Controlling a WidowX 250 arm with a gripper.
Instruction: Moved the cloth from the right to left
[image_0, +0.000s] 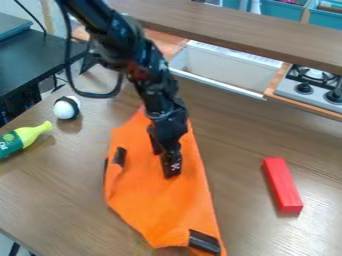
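The 2 fingers (172, 167) stand apart over the tapering, folded-edged orange cloth (147, 195) with dark oblong patches (204, 241).

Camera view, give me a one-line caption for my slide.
Black gripper over an orange cloth on a brown table, red block off to one side.

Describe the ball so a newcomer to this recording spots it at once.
On the brown table, find the orange cloth, then look left to the bottle lying on its side. Just beyond the bottle's yellow neck sits the ball, white and black, round where its neighbours are long.
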